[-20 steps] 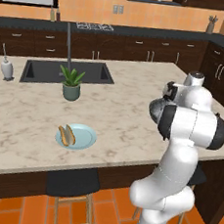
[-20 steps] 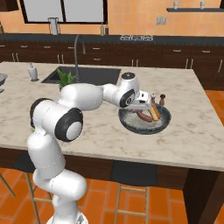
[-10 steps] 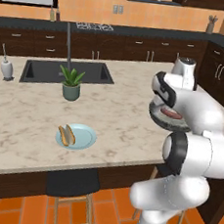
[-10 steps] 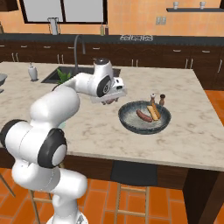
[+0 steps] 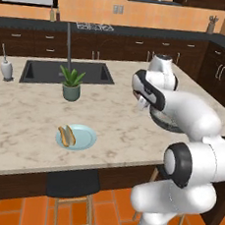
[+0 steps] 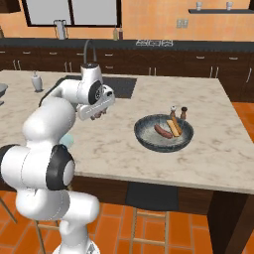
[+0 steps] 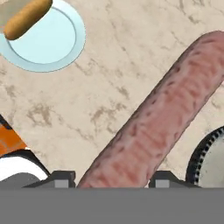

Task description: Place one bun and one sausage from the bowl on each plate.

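The sausage (image 7: 157,118) sits gripped between the jaws, which are about half closed on its near end, so its reddish length sticks out ahead of the gripper (image 7: 113,179) and hangs over the bare marble worktop (image 5: 30,110) between the bowl (image 6: 163,134) and the blue plate (image 5: 77,137). It looks light, smooth-skinned and a little yielding, so held by one end it could swing or slip; a hold nearer the middle would likely be steadier, and a gentle set-down seems wiser than a drop, since it would roll. The plate already carries a bun on its left half and stands close to the near edge of the worktop, well apart from the bowl. The bowl holds another sausage (image 6: 161,131) and a bun (image 6: 173,127), with two small shakers (image 6: 178,112) just behind its rim. Between bowl and plate the worktop offers open room; the potted plant (image 5: 71,83) and the sink (image 5: 64,73) lie further back, away from a direct path.
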